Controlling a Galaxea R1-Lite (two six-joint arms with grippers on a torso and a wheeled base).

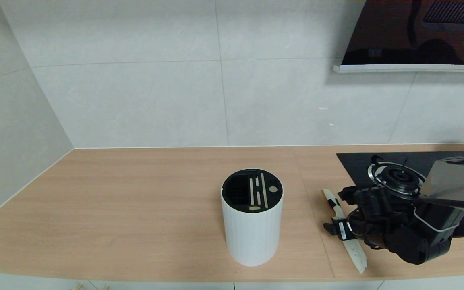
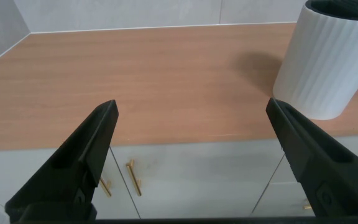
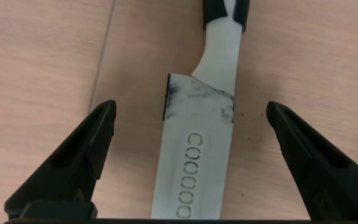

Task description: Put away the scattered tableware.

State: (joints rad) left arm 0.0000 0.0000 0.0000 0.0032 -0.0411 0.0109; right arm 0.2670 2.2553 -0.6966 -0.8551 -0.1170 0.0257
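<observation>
A white ribbed utensil holder (image 1: 252,225) with a black slotted top stands upright on the wooden counter (image 1: 135,201). It also shows in the left wrist view (image 2: 325,62). To its right a white knife (image 1: 355,249) with a black-and-white handle lies flat on the counter. My right gripper (image 1: 338,213) hangs open just over the knife, and its fingers straddle the blade (image 3: 197,155) near the handle without touching it. My left gripper (image 2: 191,109) is open and empty, off the counter's front edge, left of the holder.
A black cooktop with a gas burner (image 1: 397,177) lies at the right rear, under a dark range hood (image 1: 417,36). Tiled walls close the back and left. Cabinet doors with gold handles (image 2: 132,177) sit below the counter. Bare wood stretches left of the holder.
</observation>
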